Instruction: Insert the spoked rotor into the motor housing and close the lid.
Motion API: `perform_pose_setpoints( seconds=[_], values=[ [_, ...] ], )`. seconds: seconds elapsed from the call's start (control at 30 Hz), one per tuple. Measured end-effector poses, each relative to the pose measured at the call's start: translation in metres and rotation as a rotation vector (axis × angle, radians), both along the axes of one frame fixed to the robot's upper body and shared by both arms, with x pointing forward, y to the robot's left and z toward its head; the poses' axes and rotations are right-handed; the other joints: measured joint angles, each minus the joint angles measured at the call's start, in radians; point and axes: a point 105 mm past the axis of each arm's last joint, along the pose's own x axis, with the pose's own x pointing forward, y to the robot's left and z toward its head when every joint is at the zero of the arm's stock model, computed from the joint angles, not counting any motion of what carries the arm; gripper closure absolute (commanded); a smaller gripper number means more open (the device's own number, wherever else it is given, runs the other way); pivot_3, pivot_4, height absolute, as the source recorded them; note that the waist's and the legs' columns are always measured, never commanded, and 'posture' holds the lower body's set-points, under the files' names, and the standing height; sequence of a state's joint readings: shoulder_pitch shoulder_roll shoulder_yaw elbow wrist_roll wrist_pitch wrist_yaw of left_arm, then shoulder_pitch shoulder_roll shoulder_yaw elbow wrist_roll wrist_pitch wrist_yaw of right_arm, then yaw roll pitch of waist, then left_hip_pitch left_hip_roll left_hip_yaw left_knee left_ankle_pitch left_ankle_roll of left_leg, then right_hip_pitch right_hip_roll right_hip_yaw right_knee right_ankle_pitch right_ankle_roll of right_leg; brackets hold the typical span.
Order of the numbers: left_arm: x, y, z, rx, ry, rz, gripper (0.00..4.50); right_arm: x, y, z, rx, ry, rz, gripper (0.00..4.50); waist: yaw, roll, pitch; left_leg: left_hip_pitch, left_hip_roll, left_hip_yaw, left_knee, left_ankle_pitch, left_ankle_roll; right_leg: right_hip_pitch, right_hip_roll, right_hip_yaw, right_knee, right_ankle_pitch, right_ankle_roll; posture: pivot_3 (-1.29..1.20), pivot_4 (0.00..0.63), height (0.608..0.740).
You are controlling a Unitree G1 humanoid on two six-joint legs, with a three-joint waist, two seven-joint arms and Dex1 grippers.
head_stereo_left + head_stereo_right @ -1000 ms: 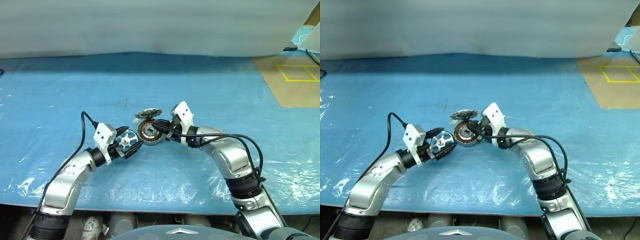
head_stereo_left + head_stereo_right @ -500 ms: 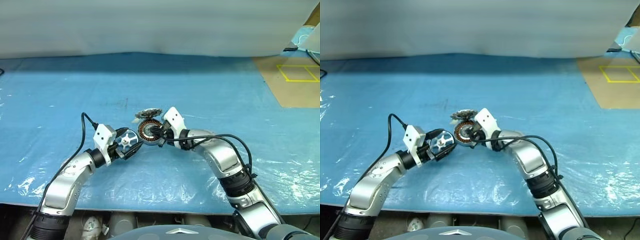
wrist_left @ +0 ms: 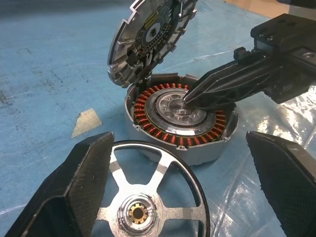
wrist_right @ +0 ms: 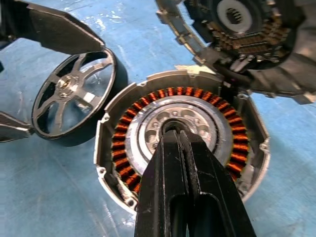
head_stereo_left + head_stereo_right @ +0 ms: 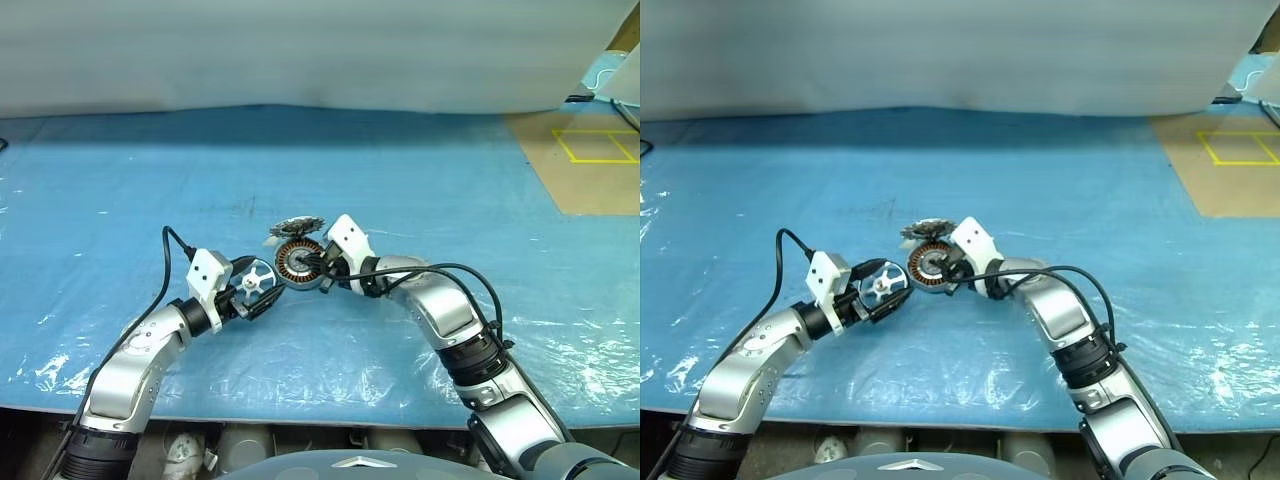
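The motor housing [image 5: 288,262] lies on the blue sheet with its copper windings [image 3: 144,109] facing up. Its lid [image 5: 297,226] stands tilted open at the far rim, ridged face toward me [image 3: 148,34]. My right gripper [image 5: 318,266] is shut, and its joined tips [image 4: 173,129] rest on the silver hub in the housing's middle. The spoked rotor [image 5: 257,281] lies just left of the housing, between the fingers of my open left gripper [image 5: 262,282]. One finger [image 3: 84,182] is against the rotor's dark rim [image 3: 195,187], while the other finger [image 3: 286,182] stands off it.
A blue plastic sheet [image 5: 420,180] covers the table. A brown board with a yellow taped square [image 5: 595,145] lies at the far right. A pale curtain [image 5: 300,50] closes off the back. A small beige scrap [image 3: 86,122] sits by the housing.
My right gripper has come down and leftward from the housing's right edge onto its centre hub, and has closed. Left gripper, rotor, housing and lid have kept still.
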State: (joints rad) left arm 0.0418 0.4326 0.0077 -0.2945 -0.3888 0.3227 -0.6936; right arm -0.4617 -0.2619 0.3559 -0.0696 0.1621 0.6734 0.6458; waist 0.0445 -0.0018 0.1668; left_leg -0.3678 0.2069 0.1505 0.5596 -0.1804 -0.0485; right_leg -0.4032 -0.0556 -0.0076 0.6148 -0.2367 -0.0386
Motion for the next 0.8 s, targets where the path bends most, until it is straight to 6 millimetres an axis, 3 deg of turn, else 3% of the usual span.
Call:
perform_pose_setpoints(
  seconds=[0.37,0.63,0.8],
  values=[
    [0.000,0.000,0.000,0.002,0.000,0.006,0.00,0.011,0.010,0.001,-0.015,-0.026,0.011,4.48,0.000,0.000,0.000,0.000,0.000,0.000,0.003,0.000,0.000,0.000,0.000,0.000,0.004,0.000,0.000,0.00,0.150,0.740],
    [0.001,0.000,0.000,0.002,-0.001,0.009,0.00,0.010,0.007,0.002,-0.009,-0.008,0.011,4.48,0.000,0.000,0.000,0.000,0.000,0.000,0.003,0.000,0.000,0.000,0.000,0.001,0.004,0.000,0.000,0.00,0.150,0.740],
    [0.000,0.001,0.005,-0.003,-0.009,0.008,0.00,-0.010,-0.003,0.028,0.169,0.034,0.045,4.48,0.004,0.000,0.000,-0.002,0.000,0.000,0.002,0.000,0.000,-0.002,0.000,0.000,0.003,0.000,0.000,0.00,0.150,0.740]
  ],
)
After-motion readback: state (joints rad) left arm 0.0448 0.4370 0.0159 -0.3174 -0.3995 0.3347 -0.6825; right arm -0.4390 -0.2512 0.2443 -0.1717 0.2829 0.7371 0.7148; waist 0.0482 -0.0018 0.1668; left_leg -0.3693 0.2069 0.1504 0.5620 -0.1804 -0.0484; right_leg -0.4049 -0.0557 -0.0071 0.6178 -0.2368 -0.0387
